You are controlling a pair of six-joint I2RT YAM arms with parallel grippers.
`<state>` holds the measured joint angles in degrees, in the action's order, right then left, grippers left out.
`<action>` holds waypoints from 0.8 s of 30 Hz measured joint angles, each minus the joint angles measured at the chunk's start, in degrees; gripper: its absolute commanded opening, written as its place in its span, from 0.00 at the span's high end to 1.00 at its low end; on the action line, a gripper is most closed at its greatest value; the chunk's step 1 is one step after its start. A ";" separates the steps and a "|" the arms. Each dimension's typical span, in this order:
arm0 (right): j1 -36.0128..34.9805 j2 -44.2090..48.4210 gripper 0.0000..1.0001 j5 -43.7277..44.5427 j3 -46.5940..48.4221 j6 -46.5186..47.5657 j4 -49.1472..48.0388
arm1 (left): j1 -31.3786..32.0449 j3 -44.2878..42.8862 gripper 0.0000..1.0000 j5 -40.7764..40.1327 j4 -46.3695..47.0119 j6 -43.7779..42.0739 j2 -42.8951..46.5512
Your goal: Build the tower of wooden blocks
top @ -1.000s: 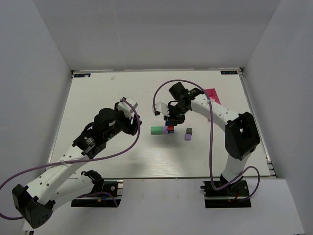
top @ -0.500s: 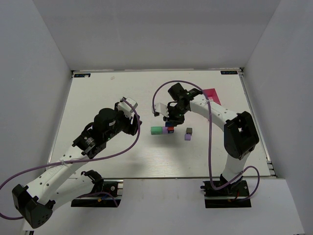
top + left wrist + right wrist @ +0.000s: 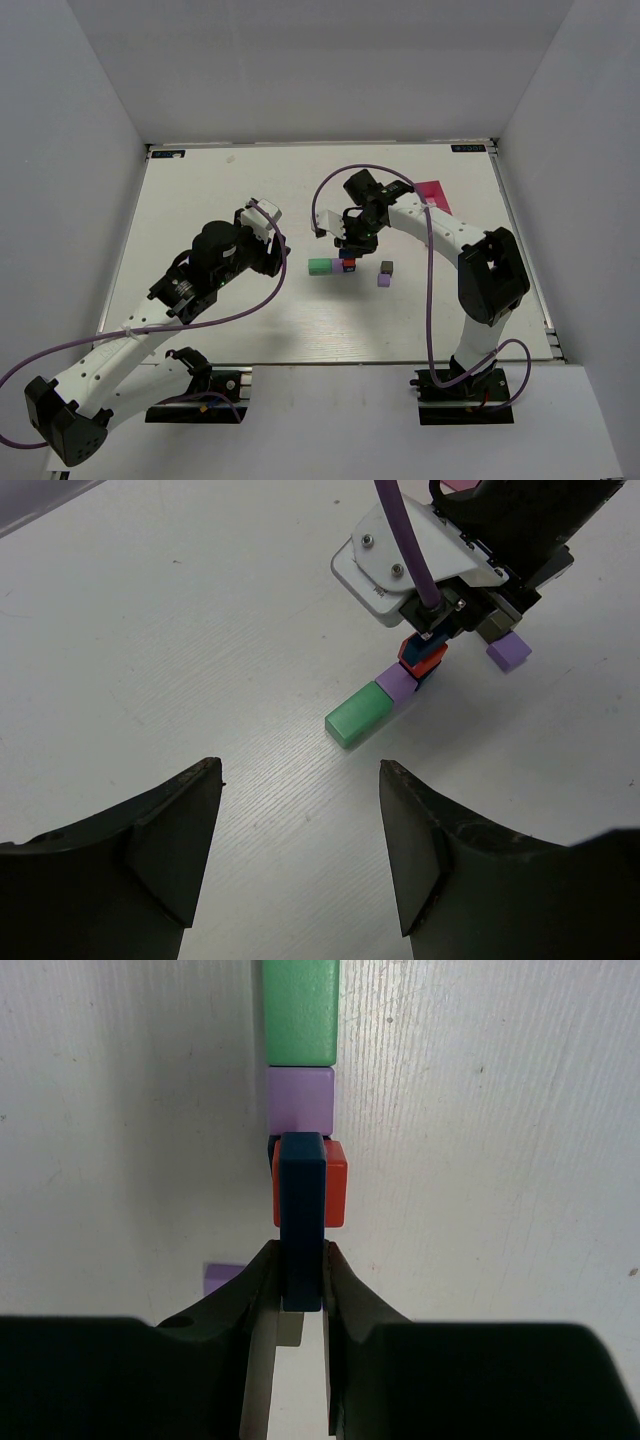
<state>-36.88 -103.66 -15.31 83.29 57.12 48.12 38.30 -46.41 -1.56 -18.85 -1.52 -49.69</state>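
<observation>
A green block (image 3: 319, 267), a purple block (image 3: 300, 1100) and a red-orange block (image 3: 336, 1183) lie in a row on the white table. My right gripper (image 3: 301, 1258) is shut on a dark blue block (image 3: 301, 1210) and holds it over the red-orange block; it also shows in the top view (image 3: 347, 253). A second purple block (image 3: 384, 281) and a brown block (image 3: 387, 267) lie to the right of the row. My left gripper (image 3: 300, 780) is open and empty, to the left of the row, short of the green block (image 3: 357, 714).
A pink tray (image 3: 432, 192) lies at the back right, behind the right arm. The right arm's purple cable (image 3: 325, 195) loops above the blocks. Grey walls stand round the table.
The right gripper has stayed almost still with the dark blue block. The left arm has not moved.
</observation>
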 measured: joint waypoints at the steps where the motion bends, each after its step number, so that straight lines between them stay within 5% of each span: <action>1: 0.00 0.00 0.92 0.02 0.00 0.00 0.00 | 0.00 0.00 0.26 0.00 0.00 0.00 0.00; 24: -0.02 0.00 0.87 0.15 0.00 0.00 -0.02 | 0.00 0.00 0.26 0.00 0.02 0.00 0.00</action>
<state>-36.91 -103.66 -15.16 83.29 57.12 48.10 38.30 -46.41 -1.56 -18.83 -1.52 -49.69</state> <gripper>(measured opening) 0.243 0.742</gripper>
